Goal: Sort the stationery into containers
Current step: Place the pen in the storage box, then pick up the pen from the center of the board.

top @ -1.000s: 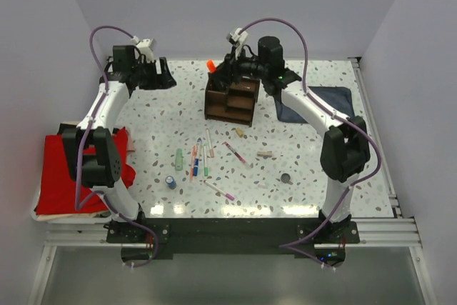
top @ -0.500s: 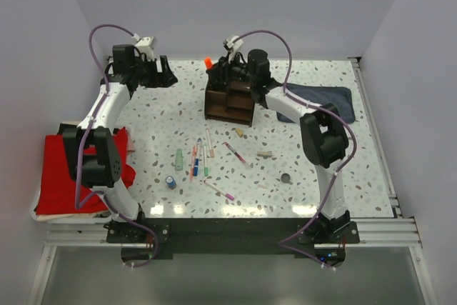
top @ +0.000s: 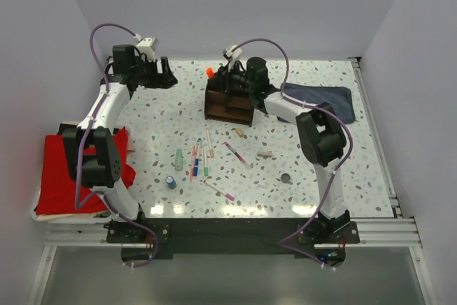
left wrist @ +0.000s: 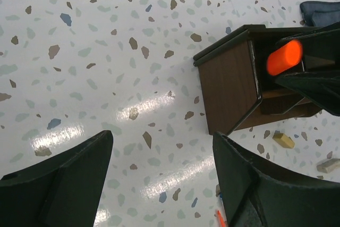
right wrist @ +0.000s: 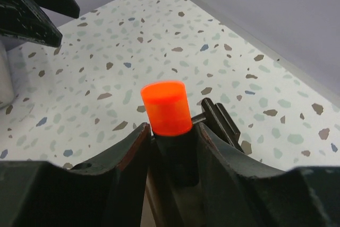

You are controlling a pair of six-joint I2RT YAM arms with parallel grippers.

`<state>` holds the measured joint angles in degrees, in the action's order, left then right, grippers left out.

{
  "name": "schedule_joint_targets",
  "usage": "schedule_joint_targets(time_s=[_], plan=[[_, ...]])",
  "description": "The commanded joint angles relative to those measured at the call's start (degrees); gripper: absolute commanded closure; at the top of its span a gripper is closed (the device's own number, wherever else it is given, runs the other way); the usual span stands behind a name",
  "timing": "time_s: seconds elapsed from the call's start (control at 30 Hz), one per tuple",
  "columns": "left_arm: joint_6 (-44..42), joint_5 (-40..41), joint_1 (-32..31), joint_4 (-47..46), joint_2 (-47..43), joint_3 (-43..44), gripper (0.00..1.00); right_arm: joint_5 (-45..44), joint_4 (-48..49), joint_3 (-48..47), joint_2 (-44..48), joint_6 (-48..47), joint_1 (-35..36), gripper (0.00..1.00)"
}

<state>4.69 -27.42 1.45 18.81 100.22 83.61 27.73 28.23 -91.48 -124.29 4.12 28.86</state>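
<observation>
Right tool (right wrist: 171, 136) partly closed, pinching the orange highlighter (right wrist: 166, 107) upright over the far-left slot of the wooden organizer (top: 230, 105). Left tool (left wrist: 159, 142) wide open, empty, above the desk (top: 164, 126). Risk: we can't see its lower end; if we release off-centre, it catches the rim and topples out.

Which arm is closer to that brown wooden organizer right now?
Right. The right gripper is at the far left corner of the organizer, holding an orange highlighter; the left gripper hangs open well off to its left.

One organizer (top: 227, 108), one highlighter (top: 210, 72), two cloths (top: 53, 173)
</observation>
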Motion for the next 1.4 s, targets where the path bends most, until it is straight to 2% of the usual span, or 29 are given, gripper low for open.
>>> schedule_joint_targets(time_s=[0.0,0.17,0.3,0.33,0.47,0.57,0.63,0.77,1.07,1.37], plan=[[-1.7,-0.4,0.5,-1.0,-4.3,-1.5,0.2,-1.0,1.3,2.2,5.1,-1.5,0.2,0.51],[-0.6,-0.8,0.5,-3.9,-6.8,-3.9,0.19,-1.2,-4.7,5.7,14.1,-3.8,0.2,0.44],[-0.2,-0.3,0.5,-6.5,-10.0,-6.4,0.19,0.8,-12.6,9.5,21.8,-6.8,0.8,0.45],[-0.1,0.0,0.5,-7.5,-10.6,-7.0,0.19,1.3,-15.9,9.6,22.9,-9.3,2.0,0.46],[0.1,2.6,0.5,-9.1,-14.4,-9.8,0.19,1.5,-40.3,13.0,27.4,-17.8,7.5,0.5],[0.3,5.7,0.5,-8.5,-17.3,-11.4,0.19,-8.6,-47.7,15.9,26.9,-17.9,11.0,0.5],[0.8,8.3,0.6,-8.6,-19.9,-12.9,0.19,-10.8,-49.3,17.6,25.3,-13.0,11.0,0.5],[0.9,10.0,0.8,-8.5,-24.4,-16.1,0.18,-14.1,-51.1,19.8,22.3,-9.7,11.0,0.57],[1.1,9.5,1.5,-8.2,-29.0,-20.9,0.18,-16.5,-48.2,17.4,16.7,-13.3,11.0,0.59],[1.5,9.1,2.4,-8.3,-28.8,-21.2,0.18,-16.0,-49.1,13.6,10.7,-14.5,11.0,0.6]])
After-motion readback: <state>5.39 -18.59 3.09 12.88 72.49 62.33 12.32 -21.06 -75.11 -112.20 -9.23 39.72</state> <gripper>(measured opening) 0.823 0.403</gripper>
